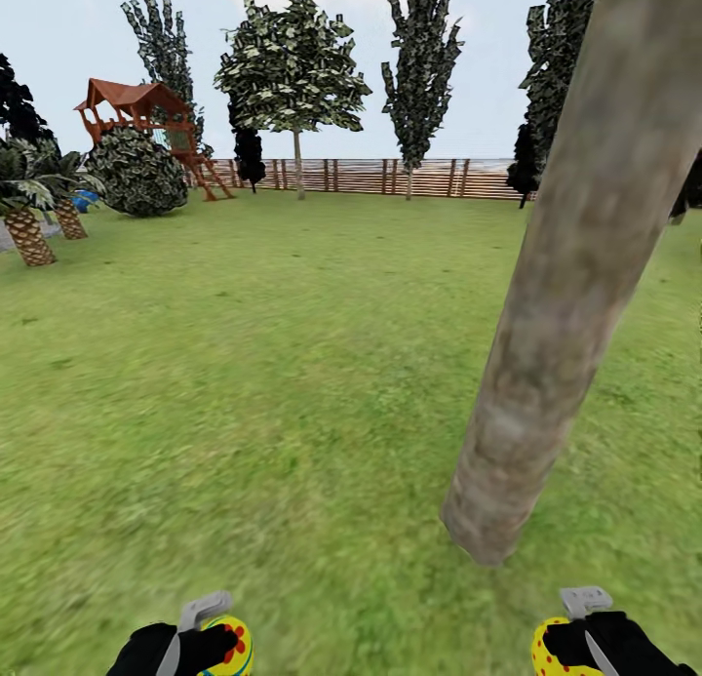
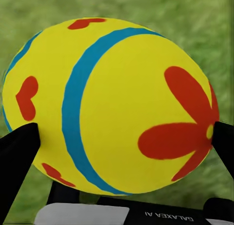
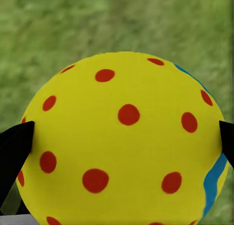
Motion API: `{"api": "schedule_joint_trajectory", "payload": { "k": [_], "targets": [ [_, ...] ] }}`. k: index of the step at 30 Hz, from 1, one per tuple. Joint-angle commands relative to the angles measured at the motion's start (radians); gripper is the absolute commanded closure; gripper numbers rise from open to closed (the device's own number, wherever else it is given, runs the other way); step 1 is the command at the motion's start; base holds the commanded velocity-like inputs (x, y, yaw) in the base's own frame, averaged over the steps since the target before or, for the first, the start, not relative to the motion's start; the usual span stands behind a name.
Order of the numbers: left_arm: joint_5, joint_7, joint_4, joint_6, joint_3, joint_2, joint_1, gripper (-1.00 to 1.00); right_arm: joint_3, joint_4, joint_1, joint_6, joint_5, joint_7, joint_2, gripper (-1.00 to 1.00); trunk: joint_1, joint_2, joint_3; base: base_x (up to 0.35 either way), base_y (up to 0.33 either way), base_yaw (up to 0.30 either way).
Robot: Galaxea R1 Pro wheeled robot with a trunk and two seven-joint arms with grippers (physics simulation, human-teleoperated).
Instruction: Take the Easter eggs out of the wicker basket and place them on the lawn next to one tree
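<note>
Two end effectors [image 1: 205,647] [image 1: 580,647] clamping eggs [image 2: 109,105] [image 3: 122,137]

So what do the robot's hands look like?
Both the left gripper and right gripper are black, each with a light grey metal piece on top. The fingers are black and pointy. White "GALAXEA AI" lettering sits on the left one.

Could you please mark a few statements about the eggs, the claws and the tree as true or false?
1. The left claw holds an egg with red flowers. True.
2. The right claw is empty. False: it grips a red-dotted egg.
3. The trunk stands ahead, nearer the right arm. True.
4. An egg already lies on the lawn by the trunk. False: no egg is seen on the grass.
5. The playhouse stands far off at the right. False: far left.
</note>
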Motion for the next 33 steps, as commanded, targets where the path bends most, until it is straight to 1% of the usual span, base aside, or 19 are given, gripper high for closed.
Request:
{"api": "schedule_joint_trajectory", "payload": {
  "k": [1, 9, 33],
  "targets": [
    [-0.009, -0.008, -0.002, 0.006, 0.007, -0.002, -0.001, 1.00, 0.007, -0.001, 0.000, 0.004, -0.004, -0.001, -0.001, 1.00, 0.000, -0.001, -0.001, -0.139, -0.300, 0.000],
    [-0.009, -0.008, -0.001, 0.006, 0.006, -0.001, 0.000, 1.00, 0.008, -0.001, 0.000, 0.004, -0.004, -0.001, -0.001, 1.00, 0.000, -0.001, -0.001, -0.079, -0.319, 0.000],
    [-0.007, -0.008, -0.001, 0.005, 0.007, 0.000, 0.000, 1.00, 0.008, -0.001, 0.000, 0.004, -0.004, -0.001, 0.002, 1.00, 0.000, -0.001, -0.001, -0.001, -0.330, 0.000]
  ]
}}
